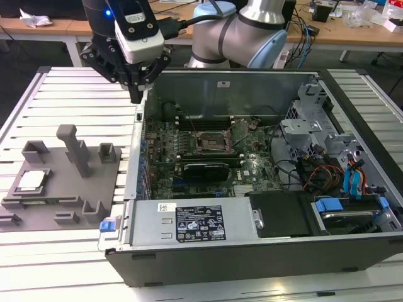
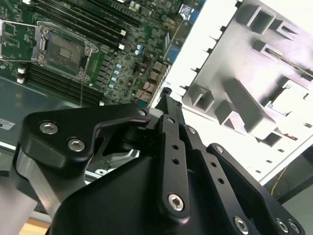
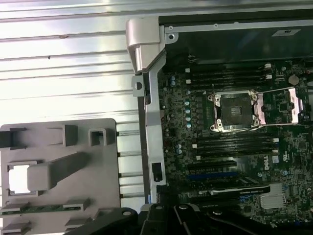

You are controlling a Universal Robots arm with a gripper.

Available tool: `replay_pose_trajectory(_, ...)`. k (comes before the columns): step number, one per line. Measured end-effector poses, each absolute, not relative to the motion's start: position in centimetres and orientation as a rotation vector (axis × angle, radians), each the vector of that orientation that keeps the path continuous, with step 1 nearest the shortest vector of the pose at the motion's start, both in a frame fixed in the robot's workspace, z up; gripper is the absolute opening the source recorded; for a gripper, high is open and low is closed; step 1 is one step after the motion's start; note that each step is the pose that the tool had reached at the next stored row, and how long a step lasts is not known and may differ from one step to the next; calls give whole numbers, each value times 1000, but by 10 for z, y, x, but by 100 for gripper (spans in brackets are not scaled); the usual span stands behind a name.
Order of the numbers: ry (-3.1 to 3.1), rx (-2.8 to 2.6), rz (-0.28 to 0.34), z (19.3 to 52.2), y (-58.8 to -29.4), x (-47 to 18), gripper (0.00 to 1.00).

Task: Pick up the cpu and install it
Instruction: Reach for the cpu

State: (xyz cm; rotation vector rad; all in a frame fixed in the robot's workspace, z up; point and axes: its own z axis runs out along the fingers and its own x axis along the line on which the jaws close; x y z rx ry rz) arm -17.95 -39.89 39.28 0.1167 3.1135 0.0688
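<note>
Tool [image 1: 135,96], pressed together empty, hangs over the case wall [image 1: 136,154], between the cpu [image 1: 30,181] on its tray [image 1: 63,185] and the socket [image 1: 211,142].

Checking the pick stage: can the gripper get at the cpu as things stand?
Probably yes. The cpu lies uncovered in the tray. The gripper hangs over the case wall, to the exterior view's right of the tray, and the tray's upright blocks stand beside the cpu, not over it.
</note>
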Motion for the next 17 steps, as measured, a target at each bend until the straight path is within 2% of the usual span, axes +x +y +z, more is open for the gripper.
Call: replay_pose_trajectory(17,3114,117,69,393,-399,-203,11)
